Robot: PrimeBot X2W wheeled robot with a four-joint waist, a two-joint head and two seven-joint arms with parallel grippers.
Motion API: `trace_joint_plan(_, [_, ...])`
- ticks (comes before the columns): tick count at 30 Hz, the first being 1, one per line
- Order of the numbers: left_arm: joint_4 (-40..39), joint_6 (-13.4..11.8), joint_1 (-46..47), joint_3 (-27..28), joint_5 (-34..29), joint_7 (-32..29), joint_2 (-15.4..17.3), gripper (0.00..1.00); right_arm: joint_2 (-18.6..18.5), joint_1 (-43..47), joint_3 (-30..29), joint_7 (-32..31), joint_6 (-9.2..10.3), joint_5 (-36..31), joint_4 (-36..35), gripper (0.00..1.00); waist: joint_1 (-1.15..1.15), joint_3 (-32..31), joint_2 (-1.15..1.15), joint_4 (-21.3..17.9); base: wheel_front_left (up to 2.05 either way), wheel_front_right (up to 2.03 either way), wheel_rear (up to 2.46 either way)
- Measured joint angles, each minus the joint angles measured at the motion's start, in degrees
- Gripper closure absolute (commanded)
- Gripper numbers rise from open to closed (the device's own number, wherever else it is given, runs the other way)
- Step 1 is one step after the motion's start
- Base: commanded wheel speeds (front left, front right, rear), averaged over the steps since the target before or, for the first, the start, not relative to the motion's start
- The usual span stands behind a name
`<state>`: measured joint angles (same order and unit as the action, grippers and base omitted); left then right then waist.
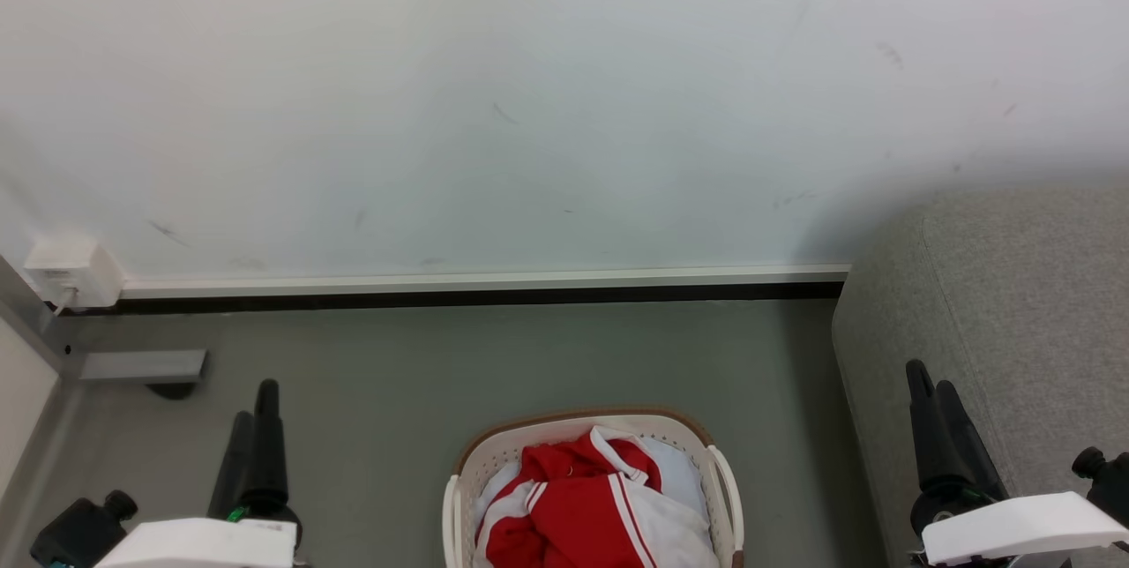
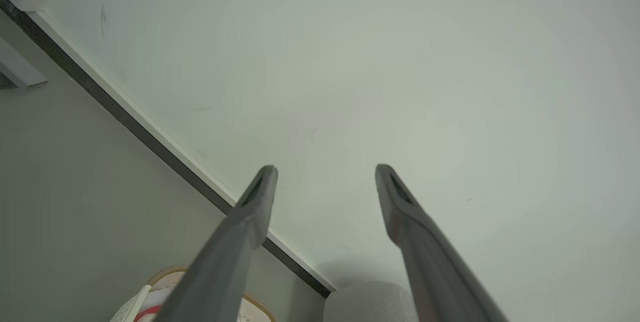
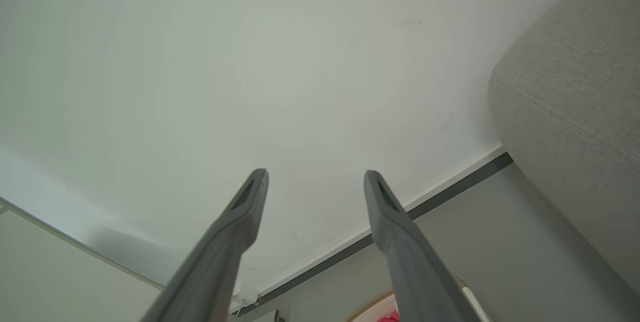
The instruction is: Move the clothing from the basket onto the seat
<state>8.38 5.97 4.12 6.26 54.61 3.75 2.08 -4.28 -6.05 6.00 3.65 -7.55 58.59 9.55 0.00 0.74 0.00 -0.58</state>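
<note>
Between the left pincer (image 1: 256,405) and the right pincer (image 1: 931,378), lower and nearer the body than either set of tips: the basket (image 1: 564,416) on the floor (image 1: 397,374), heaped with the clothing (image 1: 573,506), none of it out yet. Just beside the right pincer, on its outer side: the seat (image 1: 1014,303). Wide apart at the tips on both pincers, nothing held, pointing up toward the wall (image 1: 529,109), well clear of the heap. Looks soft, light and limp. Probably drapes and trails once lifted, and may snag on the rim or drag a second piece along. Likely neither slippery nor fragile. Best to pinch a raised fold near the top of the heap, such as the red ridge by the white collar, rather than a flat panel. Worth biting deep enough to gather several layers. Calls for a high lift to clear the rim before swinging over to the right pincer's outer side.
</note>
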Motion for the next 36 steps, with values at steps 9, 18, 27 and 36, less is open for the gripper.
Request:
trace_joint_plan(9, [-0.47,-0.99,-0.57,-1.69,-11.91,1.52,0.12,0.00,0.16,0.01,-0.26,1.71,0.00,-9.37,0.11,0.00,0.00,-0.28,0.00,0.16,0.00,0.00,0.00])
trace_joint_plan(18, [-0.43,-1.31,-0.92,-2.12,-18.86,3.02,0.19,0.00,0.43,0.01,-0.14,3.18,0.00,-15.95,0.41,0.00,0.00,-0.50,0.00,0.23,0.00,0.00,0.00])
trace_joint_plan(27, [-0.76,-1.57,-1.22,-2.47,-25.03,4.49,0.24,0.00,0.13,0.01,1.30,4.59,0.00,-21.06,0.63,0.00,0.00,-0.62,0.00,0.35,0.00,0.00,0.00])
trace_joint_plan(36, [-1.05,-1.98,-1.31,-2.54,-29.91,5.60,0.32,0.00,0.04,0.01,1.87,5.89,0.00,-25.79,0.53,0.00,0.00,-0.64,0.00,0.38,0.00,0.00,0.00])
